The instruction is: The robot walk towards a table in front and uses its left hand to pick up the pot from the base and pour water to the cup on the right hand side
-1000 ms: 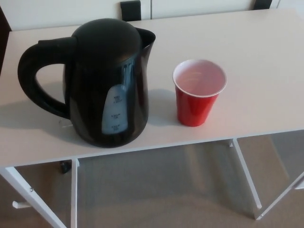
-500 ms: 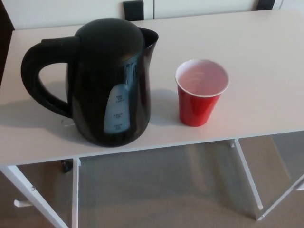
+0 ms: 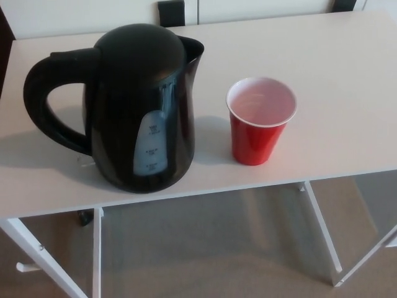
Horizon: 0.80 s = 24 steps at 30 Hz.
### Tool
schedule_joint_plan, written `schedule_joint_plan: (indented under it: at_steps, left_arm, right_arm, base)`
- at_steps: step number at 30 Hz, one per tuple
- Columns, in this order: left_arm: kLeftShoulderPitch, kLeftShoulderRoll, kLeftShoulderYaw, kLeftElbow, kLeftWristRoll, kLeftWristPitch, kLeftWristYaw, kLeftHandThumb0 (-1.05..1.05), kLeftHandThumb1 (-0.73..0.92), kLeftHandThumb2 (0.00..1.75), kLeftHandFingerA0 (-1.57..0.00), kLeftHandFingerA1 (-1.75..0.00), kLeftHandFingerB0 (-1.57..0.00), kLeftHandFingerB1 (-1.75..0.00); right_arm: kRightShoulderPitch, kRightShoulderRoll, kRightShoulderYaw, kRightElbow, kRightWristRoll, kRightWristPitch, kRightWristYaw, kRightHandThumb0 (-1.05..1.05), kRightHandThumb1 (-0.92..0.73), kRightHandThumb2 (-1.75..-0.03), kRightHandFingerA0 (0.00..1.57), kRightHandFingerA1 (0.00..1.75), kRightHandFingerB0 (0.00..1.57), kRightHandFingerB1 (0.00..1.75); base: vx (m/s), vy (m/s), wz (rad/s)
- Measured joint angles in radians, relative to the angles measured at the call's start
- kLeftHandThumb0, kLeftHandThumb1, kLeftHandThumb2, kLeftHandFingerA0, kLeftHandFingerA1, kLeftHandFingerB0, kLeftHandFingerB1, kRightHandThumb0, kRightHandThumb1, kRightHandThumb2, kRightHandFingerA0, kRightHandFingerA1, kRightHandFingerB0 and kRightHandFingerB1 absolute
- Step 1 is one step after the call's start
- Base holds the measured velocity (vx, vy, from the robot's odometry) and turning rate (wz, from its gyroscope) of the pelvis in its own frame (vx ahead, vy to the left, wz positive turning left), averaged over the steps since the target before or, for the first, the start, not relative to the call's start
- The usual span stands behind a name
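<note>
Kettle [image 3: 139, 112] standing upright on the worktop [image 3: 347, 81] at the left, handle pointing left, spout toward the back right, cup [image 3: 260, 121] upright just right of it, not touching, floor [image 3: 205, 248] below the front edge

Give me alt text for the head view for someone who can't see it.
A black plastic electric kettle, handle pointing left, stands upright on a white table beside an empty red plastic cup to its right, the two apart. No robot hand is in view.

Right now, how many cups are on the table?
1. The cup stands upright on the table, to the right of the kettle and apart from it. No other cup shows.
</note>
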Motion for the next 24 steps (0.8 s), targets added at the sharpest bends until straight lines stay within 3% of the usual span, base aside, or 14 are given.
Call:
schedule_joint_plan:
  at_steps: [6,7,10,24]
  left_arm:
    - [-0.145,0.004,-0.120,0.088,0.034,0.096,0.013,-0.37,0.29,0.69,-0.01,-0.40,-0.02,-0.29]
    - [-0.152,0.004,-0.128,0.095,0.038,0.107,0.015,-0.46,0.32,0.67,-0.05,-0.36,-0.05,-0.23]
    - [-0.203,-0.006,-0.183,0.173,0.058,0.130,0.020,-0.47,0.32,0.67,-0.06,-0.37,-0.06,-0.23]
    - [-0.332,-0.106,-0.298,0.382,0.130,0.167,0.064,-0.52,0.33,0.67,-0.08,-0.29,-0.08,-0.15]
  right_arm:
    - [-0.002,-0.007,-0.006,0.011,0.001,-0.011,0.001,-0.17,-0.38,-0.85,0.30,0.55,0.15,0.48]
    - [-0.002,-0.008,-0.007,0.013,0.001,-0.013,0.001,-0.17,-0.38,-0.85,0.29,0.55,0.15,0.48]
    - [0.000,-0.009,-0.013,0.023,0.003,-0.016,0.004,-0.17,-0.39,-0.85,0.29,0.55,0.14,0.48]
    - [-0.006,-0.009,-0.026,-0.013,0.008,-0.027,0.020,-0.12,-0.41,-0.86,0.26,0.54,0.15,0.48]
  base:
    - [0.00,-0.001,0.01]
    - [0.00,0.000,0.00]
    - [0.00,-0.002,0.02]
    - [0.00,0.000,0.00]
